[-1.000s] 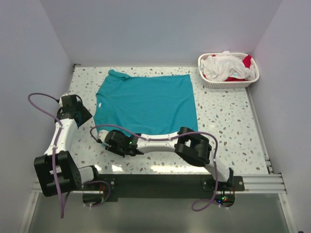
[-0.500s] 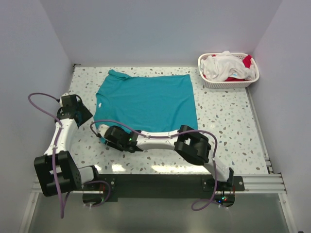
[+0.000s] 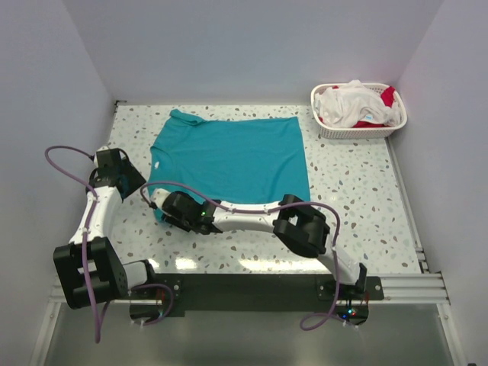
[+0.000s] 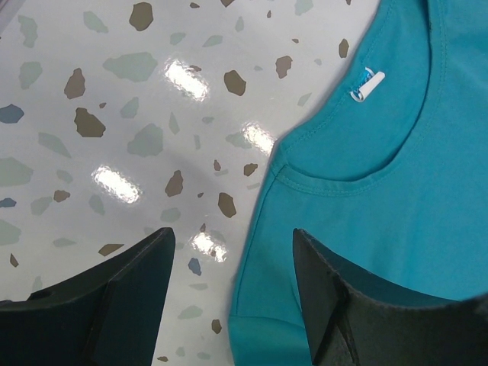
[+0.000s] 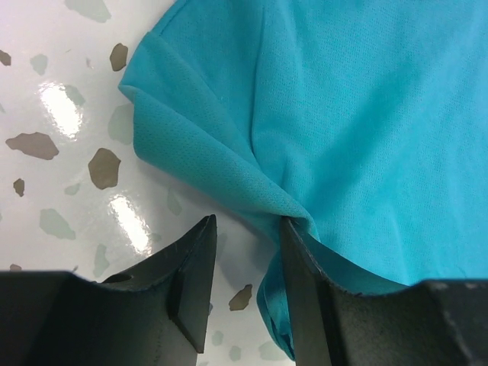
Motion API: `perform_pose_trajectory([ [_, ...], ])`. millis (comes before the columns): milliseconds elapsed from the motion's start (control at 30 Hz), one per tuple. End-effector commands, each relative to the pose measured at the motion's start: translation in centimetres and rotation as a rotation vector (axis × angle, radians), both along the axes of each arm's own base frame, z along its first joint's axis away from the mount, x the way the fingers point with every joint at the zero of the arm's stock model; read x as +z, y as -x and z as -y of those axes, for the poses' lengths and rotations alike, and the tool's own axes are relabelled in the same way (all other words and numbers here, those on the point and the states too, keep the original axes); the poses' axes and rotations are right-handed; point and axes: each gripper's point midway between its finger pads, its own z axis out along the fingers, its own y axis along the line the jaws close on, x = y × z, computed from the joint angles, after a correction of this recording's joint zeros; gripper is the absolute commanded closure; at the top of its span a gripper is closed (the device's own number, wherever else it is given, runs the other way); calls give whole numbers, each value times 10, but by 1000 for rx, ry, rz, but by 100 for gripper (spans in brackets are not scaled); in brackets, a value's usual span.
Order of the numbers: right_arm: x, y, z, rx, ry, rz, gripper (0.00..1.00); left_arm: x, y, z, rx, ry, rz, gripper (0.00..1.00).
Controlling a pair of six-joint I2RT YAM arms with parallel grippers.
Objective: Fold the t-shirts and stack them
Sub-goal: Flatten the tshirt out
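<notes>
The top external view alone takes in the whole layout. The teal t-shirt (image 3: 229,156) lies spread flat on the speckled tabletop (image 3: 358,183), from the middle towards 12 o'clock, with its neck at the 9 o'clock side. At 2 o'clock a white lattice basket (image 3: 324,131) holds crumpled white and red t-shirts (image 3: 354,103).

The left end effector (image 3: 131,180) hangs at 9 o'clock of the teal shirt. The right end effector (image 3: 160,206) reaches across to the shirt's 8 o'clock corner.

The left wrist view shows up close the round neckline (image 4: 343,183) and a small white label (image 4: 364,85) inside it. There the left end effector (image 4: 232,240) is spread wide over the shirt's edge and holds nothing.

Only the right wrist view shows the sleeve (image 5: 198,145) bunched into a raised ridge with a fine mesh weave. The right end effector (image 5: 248,229) is narrowly parted. The fabric ridge touches one of its fingers (image 5: 301,267), and bare tabletop shows beside the other, so no firm hold is visible.
</notes>
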Motion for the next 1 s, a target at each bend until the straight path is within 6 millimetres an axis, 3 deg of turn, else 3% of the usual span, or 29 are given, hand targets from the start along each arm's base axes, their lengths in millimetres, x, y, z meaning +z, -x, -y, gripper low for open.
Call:
perform_pose_trajectory([
  [0,7,-17,-9,-38,-45,23,57,6,-9,-3,-8,-10,41,32],
  [233,-6,-19,-11,-38,-37,-10,65,5,-10,-2,-13,-6,41,32],
  [367,-6,-17,-11,-31,-41,-28,83,4,-10,-2,-13,-6,39,32],
  [433,-2,-14,-10,-27,-46,-38,88,5,-10,-2,-14,-5,41,32],
  [567,26,1,-8,15,-89,-93,94,5,-10,-2,-16,-7,40,32],
  [800,47,38,3,87,-81,-265,94,5,-10,-2,-17,-10,38,32],
  [900,51,48,10,86,-64,-315,89,4,-9,-2,-19,-7,35,32],
  [967,52,63,13,118,-52,-391,79,3,-9,-2,-20,-7,33,32],
])
